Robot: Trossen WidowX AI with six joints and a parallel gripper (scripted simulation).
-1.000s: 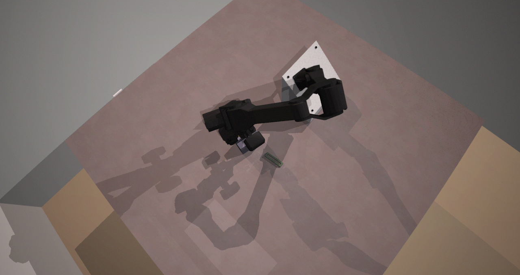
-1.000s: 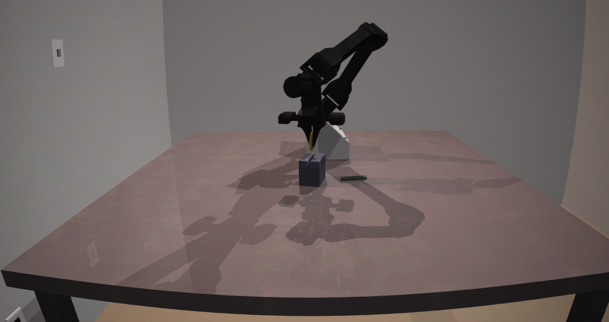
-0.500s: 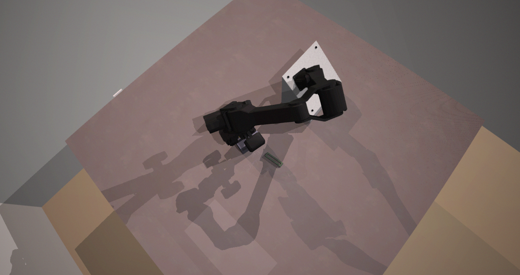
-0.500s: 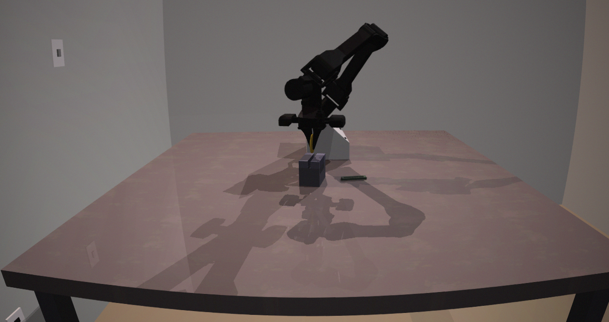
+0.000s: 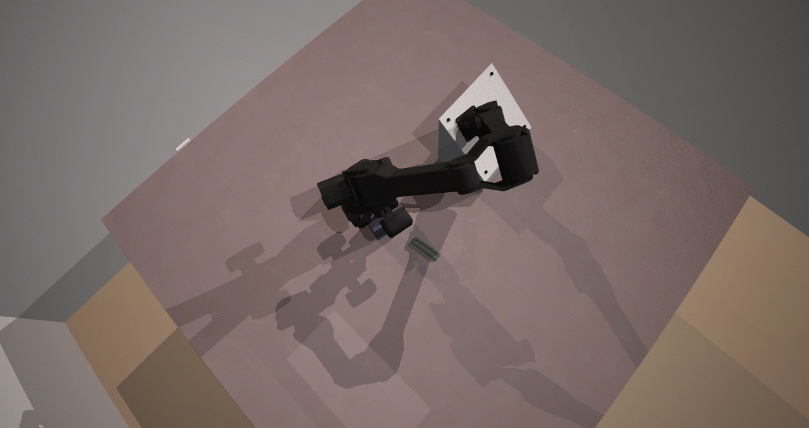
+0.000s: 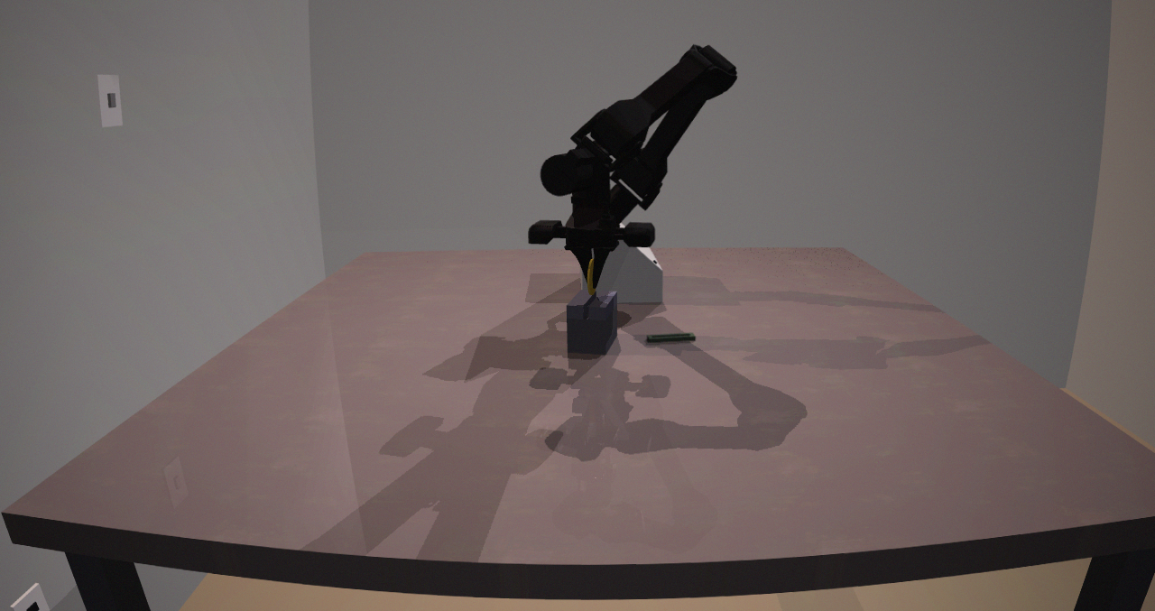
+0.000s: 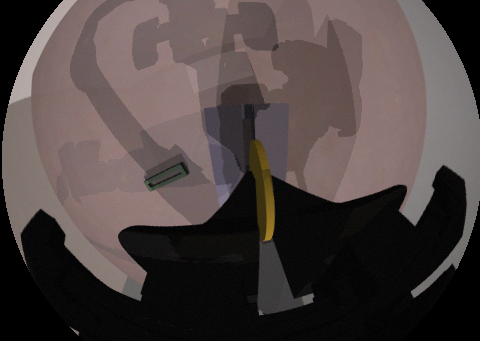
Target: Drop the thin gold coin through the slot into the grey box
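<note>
i have the claw (image 6: 592, 278) pinched nearly closed on the gold coin (image 7: 263, 195), which sits edge-on between the fingers with its upper rim poking out ahead of them in the wrist view. from the exterior camera the coin (image 6: 591, 274) shows as a thin yellow sliver hanging straight down from the fingertips, directly above the grey box (image 6: 592, 323); its lower edge looks very close to the lid, though i cannot tell whether it touches. the slot (image 7: 248, 113) is visible in the wrist view as a narrow dark line running up the lid of the box (image 7: 275, 137), and the coin's edge lines up with it closely (a slight lean to one side, as far as i can judge). from the top camera the arm's wrist covers most of the box (image 5: 375, 231), so only a small pale corner shows there. the dark-green holder (image 6: 669, 337) lies flat on the surface (image 6: 847, 446), near the box on its right in the exterior view and apart from it. the arm reaches out from its white base plate (image 5: 492, 94) and bends down over the box.
</note>
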